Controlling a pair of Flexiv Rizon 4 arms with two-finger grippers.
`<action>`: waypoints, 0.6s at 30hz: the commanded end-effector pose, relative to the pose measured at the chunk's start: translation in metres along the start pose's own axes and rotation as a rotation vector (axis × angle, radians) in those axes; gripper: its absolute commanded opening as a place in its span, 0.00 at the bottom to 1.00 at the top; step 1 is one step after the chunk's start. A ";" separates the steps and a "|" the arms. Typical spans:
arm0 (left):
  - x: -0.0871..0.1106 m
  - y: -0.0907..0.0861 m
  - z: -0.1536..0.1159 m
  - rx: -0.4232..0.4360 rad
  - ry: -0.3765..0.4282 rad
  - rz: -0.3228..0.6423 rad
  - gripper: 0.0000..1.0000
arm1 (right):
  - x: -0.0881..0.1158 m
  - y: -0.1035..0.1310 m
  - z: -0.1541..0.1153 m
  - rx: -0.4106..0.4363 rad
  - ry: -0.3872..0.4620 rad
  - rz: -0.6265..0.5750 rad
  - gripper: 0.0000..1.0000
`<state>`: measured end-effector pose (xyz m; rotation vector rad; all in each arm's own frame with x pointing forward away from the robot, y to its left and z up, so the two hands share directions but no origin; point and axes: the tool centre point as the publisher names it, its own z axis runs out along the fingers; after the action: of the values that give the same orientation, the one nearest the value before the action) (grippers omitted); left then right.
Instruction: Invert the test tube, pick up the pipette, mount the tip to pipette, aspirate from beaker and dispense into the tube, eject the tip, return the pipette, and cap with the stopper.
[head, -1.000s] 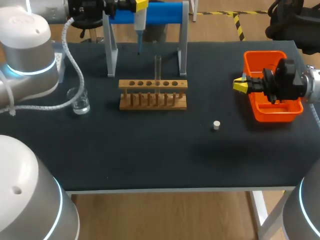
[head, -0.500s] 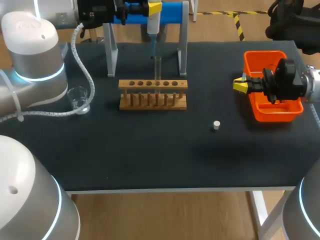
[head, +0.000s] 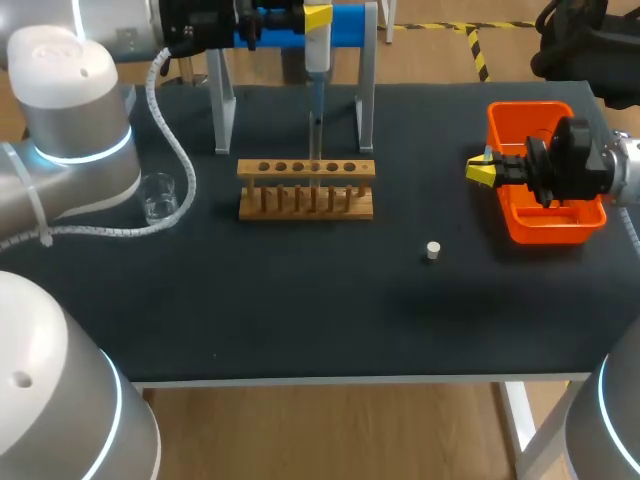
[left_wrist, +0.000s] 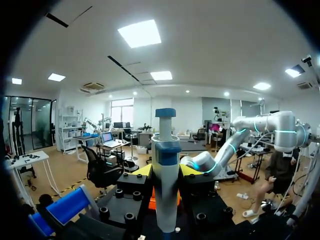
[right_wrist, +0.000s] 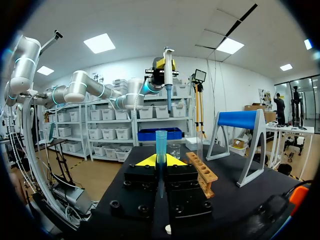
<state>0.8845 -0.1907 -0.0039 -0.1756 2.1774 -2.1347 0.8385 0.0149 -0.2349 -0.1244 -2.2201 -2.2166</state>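
The left end effector (left_wrist: 166, 172) grips the pipette (head: 317, 45) upright, its tip just above the test tube (head: 316, 150) standing in the wooden rack (head: 305, 195). The right end effector (head: 481, 172), beside the orange bin (head: 530, 115), is narrow, pinching a slim blue tube (right_wrist: 160, 145). On the tabletop (head: 300, 310), the stopper (head: 433, 250) lies in front of the rack and the beaker (head: 157, 197) stands to its left.

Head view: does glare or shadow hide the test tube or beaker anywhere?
Head view: even light, no glare; the clear test tube is faint against the dark table, the beaker shows by its highlights. Right wrist view: strong light overhead, but the test tube stands visible in the rack. Left wrist view: neither shows.
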 end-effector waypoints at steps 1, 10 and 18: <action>-0.001 -0.006 0.005 -0.002 0.016 -0.003 0.00 | 0.001 0.001 -0.001 0.002 0.000 0.000 0.00; 0.002 -0.008 0.006 -0.013 0.019 -0.015 0.00 | 0.001 0.001 -0.001 0.002 0.000 0.000 0.00; 0.010 -0.010 0.014 -0.028 0.022 -0.012 0.00 | 0.001 0.001 -0.001 0.002 0.000 0.000 0.00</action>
<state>0.8775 -0.2021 0.0036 -0.1613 2.2218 -2.1305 0.8385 0.0149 -0.2349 -0.1241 -2.2200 -2.2166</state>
